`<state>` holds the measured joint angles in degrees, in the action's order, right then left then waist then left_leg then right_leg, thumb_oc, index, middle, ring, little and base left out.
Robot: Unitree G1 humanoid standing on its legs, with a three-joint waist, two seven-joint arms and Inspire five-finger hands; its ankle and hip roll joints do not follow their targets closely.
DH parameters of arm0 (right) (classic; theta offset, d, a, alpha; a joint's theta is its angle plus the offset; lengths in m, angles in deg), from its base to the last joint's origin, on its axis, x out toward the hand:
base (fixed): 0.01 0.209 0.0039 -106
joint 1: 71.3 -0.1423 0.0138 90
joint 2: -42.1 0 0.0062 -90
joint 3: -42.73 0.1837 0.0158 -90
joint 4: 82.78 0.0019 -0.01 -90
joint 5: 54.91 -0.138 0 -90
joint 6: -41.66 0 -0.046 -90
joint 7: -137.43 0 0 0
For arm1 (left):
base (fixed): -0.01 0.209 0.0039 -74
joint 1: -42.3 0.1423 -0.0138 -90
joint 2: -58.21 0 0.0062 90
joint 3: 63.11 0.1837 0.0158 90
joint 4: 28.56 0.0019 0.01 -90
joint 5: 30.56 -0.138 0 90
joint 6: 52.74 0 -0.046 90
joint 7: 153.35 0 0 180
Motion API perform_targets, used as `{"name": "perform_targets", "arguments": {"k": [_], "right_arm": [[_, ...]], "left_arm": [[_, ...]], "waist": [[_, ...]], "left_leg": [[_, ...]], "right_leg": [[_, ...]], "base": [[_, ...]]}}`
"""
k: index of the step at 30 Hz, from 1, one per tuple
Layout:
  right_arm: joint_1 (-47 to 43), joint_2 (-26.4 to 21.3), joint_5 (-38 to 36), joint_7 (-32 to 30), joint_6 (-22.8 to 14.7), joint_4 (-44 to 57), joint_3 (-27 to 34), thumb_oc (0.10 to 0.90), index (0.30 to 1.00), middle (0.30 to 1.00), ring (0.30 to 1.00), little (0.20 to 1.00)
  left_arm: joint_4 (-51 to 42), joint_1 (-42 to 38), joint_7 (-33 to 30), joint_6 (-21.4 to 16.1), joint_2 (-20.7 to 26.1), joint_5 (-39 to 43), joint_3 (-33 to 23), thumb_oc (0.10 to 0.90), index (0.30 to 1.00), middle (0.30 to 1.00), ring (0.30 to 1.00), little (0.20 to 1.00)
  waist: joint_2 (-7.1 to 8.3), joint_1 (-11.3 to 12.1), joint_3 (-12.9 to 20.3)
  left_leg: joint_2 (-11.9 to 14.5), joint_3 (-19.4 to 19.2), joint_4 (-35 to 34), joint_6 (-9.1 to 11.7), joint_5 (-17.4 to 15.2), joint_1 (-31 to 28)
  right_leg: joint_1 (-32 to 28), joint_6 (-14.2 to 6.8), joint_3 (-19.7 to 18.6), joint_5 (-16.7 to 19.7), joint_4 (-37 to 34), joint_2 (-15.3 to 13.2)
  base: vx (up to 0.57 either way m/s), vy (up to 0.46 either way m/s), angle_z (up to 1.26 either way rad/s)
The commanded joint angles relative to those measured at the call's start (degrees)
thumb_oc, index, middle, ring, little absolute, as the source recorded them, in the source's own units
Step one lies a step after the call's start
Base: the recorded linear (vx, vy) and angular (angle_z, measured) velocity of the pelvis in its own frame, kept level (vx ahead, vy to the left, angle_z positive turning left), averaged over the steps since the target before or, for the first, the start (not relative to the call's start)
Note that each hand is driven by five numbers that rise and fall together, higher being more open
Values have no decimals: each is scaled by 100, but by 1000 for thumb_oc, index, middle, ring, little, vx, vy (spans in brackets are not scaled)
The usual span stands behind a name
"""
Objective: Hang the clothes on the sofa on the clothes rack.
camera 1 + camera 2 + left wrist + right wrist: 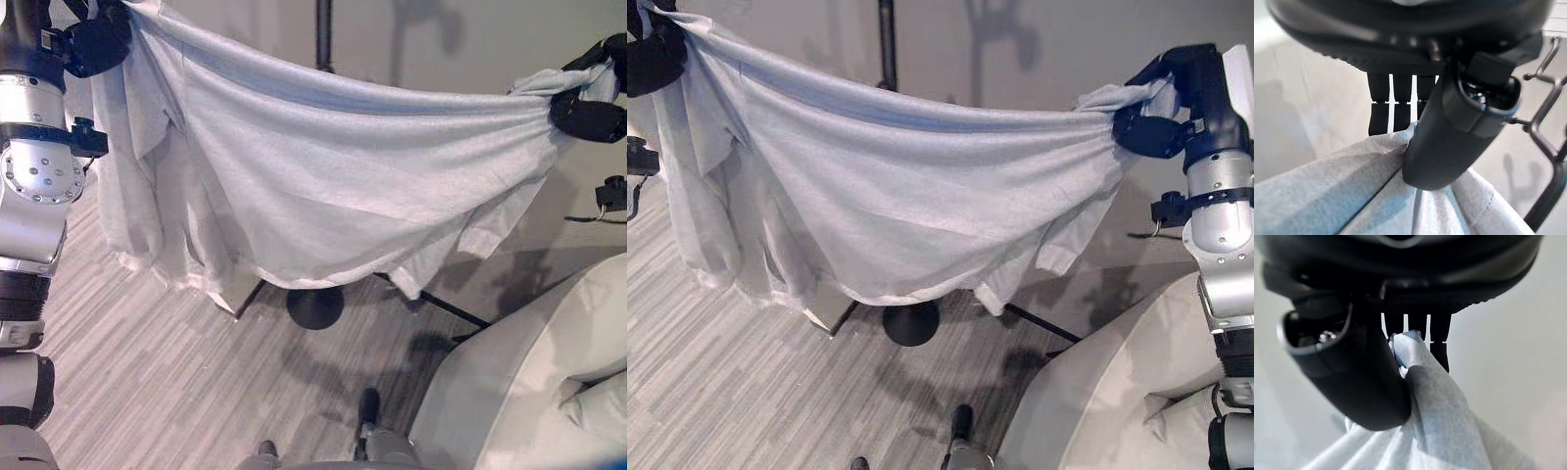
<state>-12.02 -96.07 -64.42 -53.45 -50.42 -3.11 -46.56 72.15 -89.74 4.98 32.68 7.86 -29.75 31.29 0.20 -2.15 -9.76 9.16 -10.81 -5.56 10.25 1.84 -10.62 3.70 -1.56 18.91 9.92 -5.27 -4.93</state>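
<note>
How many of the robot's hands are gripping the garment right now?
2. The left hand pinches one end of the pale garment at the upper left; the right hand pinches the other end at the upper right, the cloth stretched between them.

A pale grey shirt hangs spread wide across the upper half of the frame, pinched at its upper left corner and at its far right end, sagging in a shallow curve between. Its left part drops in loose folds, a sleeve dangling. Behind it stands the rack, a dark upright pole at top centre with a round base below the hem. The light sofa fills the lower right
</note>
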Motion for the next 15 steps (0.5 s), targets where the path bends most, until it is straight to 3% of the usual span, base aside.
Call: {"name": "perform_targets", "arguments": {"k": [1, 3, 4, 5, 6, 8, 10, 11, 13, 15], "right_arm": [[-446, -442, 25, -285, -764, 701, 382, 400, 300, 300, 300, 300], [-390, -405, -85, -262, -892, 943, 542, 400, 300, 300, 300, 300], [-399, -360, -158, -288, -984, 1073, 640, 400, 300, 300, 300, 300], [-401, -360, -158, -289, -982, 1078, 644, 400, 300, 300, 300, 300], [-551, -358, -254, -321, -1060, 1176, 663, 400, 300, 300, 300, 300], [-685, -334, -289, -433, -1120, 1171, 686, 400, 300, 300, 300, 300], [-729, -412, -250, -514, -1181, 1282, 735, 400, 300, 300, 300, 300], [-770, -435, -233, -547, -1199, 1277, 728, 400, 300, 300, 300, 300], [-720, -438, -46, -650, -1163, 1225, 835, 400, 300, 300, 300, 300], [-577, -344, -54, -694, -1205, 1277, 992, 400, 300, 300, 300, 300]], "left_arm": [[-235, -360, -540, -252, 596, -207, -456, 400, 300, 300, 300, 300], [-353, -234, -543, -278, 521, -180, -637, 400, 300, 300, 300, 300], [-418, -90, -551, -303, 491, -156, -803, 400, 300, 300, 300, 300], [-427, -82, -549, -304, 491, -155, -817, 400, 300, 300, 300, 300], [-434, -43, -577, -310, 463, -108, -899, 400, 300, 300, 300, 300], [-413, -37, -658, -356, 374, 28, -959, 400, 300, 300, 300, 300], [-511, -5, -801, -399, 327, 46, -1055, 400, 300, 300, 300, 300], [-538, -7, -833, -414, 310, 57, -1053, 400, 300, 300, 300, 300], [-682, 78, -991, -447, 315, 8, -1202, 400, 300, 300, 300, 300], [-937, 162, -1053, -526, 211, -30, -1322, 400, 300, 300, 300, 300]], "waist": [[358, 91, 887], [346, 83, 806], [370, 117, 728], [381, 108, 717], [451, 168, 565], [532, 227, 432], [552, 210, 425], [549, 234, 433], [430, 352, 501], [369, 300, 611]], "left_leg": [[117, -77, 247, -176, -731, -7], [285, 20, 834, -108, -702, 109], [319, 211, 1508, -65, -552, 325], [308, 225, 1551, -69, -540, 365], [278, 469, 2442, -57, -308, 751], [232, 550, 2855, -87, -151, 1097], [95, 462, 2148, -204, -623, 1260], [65, 505, 1839, -217, -634, 1303], [-74, 790, 787, -225, -355, 1325], [-122, 736, 454, -222, -258, 1172]], "right_leg": [[-471, -826, 48, -794, 27, -372], [-666, -656, -12, -1036, 27, -169], [-805, -520, -91, -1159, 27, -65], [-793, -509, -82, -1138, 27, -79], [-924, -390, -96, -1229, 27, -44], [-994, -345, -79, -1269, 27, -57], [-959, -448, -58, -1232, 27, -136], [-952, -494, -83, -1213, 27, -159], [-1003, -541, -207, -1246, 27, -135], [-1038, -585, -180, -1220, 27, -171]], "base": [[88, -230, -4], [142, -289, -2], [108, -238, 0], [60, -235, -7], [5, -155, -11], [28, -117, -6], [66, 65, 3], [79, 123, 16], [120, 172, -6], [164, 157, -55]]}}
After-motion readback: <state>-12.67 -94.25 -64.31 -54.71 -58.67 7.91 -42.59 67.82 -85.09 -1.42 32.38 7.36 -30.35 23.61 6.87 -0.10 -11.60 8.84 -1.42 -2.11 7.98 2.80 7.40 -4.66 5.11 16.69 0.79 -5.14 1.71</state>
